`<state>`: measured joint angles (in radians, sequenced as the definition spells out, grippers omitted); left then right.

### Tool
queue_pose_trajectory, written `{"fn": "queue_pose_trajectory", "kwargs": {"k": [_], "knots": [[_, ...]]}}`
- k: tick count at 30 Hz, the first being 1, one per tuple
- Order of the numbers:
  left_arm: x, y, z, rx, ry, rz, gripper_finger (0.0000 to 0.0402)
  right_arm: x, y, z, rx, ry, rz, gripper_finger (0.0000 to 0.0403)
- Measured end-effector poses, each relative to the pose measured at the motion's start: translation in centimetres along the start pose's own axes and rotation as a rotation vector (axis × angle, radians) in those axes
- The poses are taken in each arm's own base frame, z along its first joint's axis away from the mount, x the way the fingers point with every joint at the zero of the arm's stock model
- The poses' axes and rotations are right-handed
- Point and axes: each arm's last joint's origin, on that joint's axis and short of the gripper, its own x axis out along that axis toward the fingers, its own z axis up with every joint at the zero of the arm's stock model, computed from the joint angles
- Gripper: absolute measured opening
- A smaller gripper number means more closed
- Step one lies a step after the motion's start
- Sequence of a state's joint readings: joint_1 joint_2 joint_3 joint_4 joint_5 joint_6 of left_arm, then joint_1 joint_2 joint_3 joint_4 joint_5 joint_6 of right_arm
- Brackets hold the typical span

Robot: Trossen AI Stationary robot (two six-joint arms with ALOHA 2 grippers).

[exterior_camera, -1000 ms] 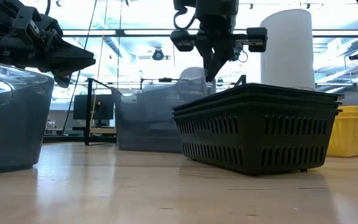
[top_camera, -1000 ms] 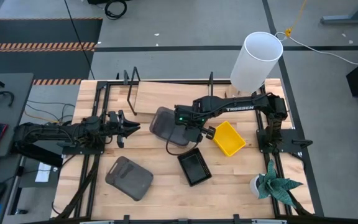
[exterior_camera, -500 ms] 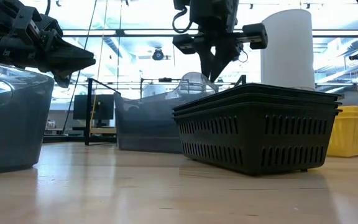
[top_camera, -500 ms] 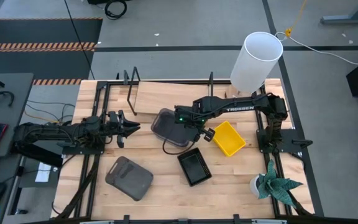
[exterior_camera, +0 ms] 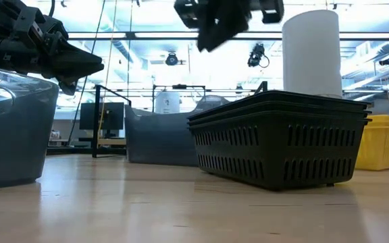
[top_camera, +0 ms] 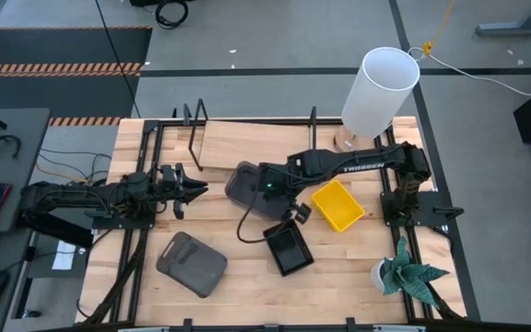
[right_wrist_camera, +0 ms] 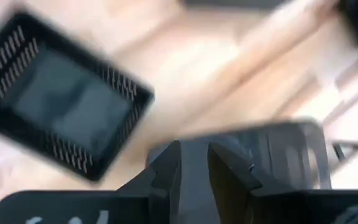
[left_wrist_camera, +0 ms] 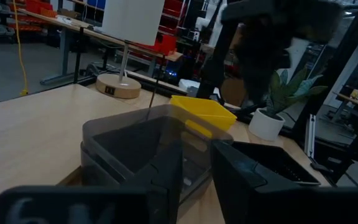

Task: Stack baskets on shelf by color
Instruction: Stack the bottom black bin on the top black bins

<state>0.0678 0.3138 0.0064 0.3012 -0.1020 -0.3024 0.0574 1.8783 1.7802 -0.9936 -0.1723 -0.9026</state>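
Right gripper [top_camera: 295, 215] hangs empty over the table, its fingers nearly together, between the grey basket stack and the black one.

The translucent grey rounded plastic basket stack [top_camera: 251, 187] sits just behind and to the left of that gripper, at the front edge of the low light-wood shelf board [top_camera: 247, 143]; nothing holds it. The black mesh-sided basket stack [top_camera: 289, 247] lies just below the gripper, towards the table's front. The bright yellow plastic basket [top_camera: 337, 205] sits just to the gripper's right. An upright grey basket [top_camera: 192, 264] lies well apart, at front left. The left gripper [top_camera: 190, 190] waits at the table's left, short of the grey stack, fingers narrowly parted around nothing. The tall white cylinder [top_camera: 378, 90] stands at the far right corner.
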Motion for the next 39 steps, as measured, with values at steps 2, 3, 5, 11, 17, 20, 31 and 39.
{"fn": "queue_pose_trajectory", "kwargs": {"k": [2, 3, 5, 11, 17, 20, 31, 39], "knots": [[0.0, 0.0, 0.0, 0.000, 0.000, 0.000, 0.0090, 0.1, -0.3, 0.6, 0.059, -0.100, 0.011, 0.0083], [0.0, 0.0, 0.0, 0.000, 0.000, 0.000, 0.0089, 0.3, -0.4, 0.8, 0.092, -0.155, 0.016, 0.0083], [0.0, 0.0, 0.0, 0.000, -0.001, 0.000, 0.0087, 0.8, -0.6, 1.2, 0.162, -0.256, 0.032, 0.0083], [0.0, 0.0, 0.0, 0.000, 0.000, 0.000, 0.0088, 2.3, -0.6, 2.1, 0.360, -0.425, 0.061, 0.0083], [0.0, 0.0, 0.0, 0.000, 0.000, 0.000, 0.0090, 5.0, 1.2, 2.4, 0.457, -0.472, 0.093, 0.0083], [0.0, 0.0, 0.0, 0.000, -0.001, 0.000, 0.0086, 6.5, 2.6, 2.6, 0.452, -0.454, 0.102, 0.0083], [0.0, 0.0, 0.0, 0.000, -0.001, 0.001, 0.0089, 0.9, 6.0, 3.2, 0.464, -0.312, -0.086, 0.0083], [0.0, 0.0, 0.0, -0.001, -0.003, 0.003, 0.0089, -2.9, 9.1, -0.4, 0.474, -0.457, -0.349, 0.0083]]}}
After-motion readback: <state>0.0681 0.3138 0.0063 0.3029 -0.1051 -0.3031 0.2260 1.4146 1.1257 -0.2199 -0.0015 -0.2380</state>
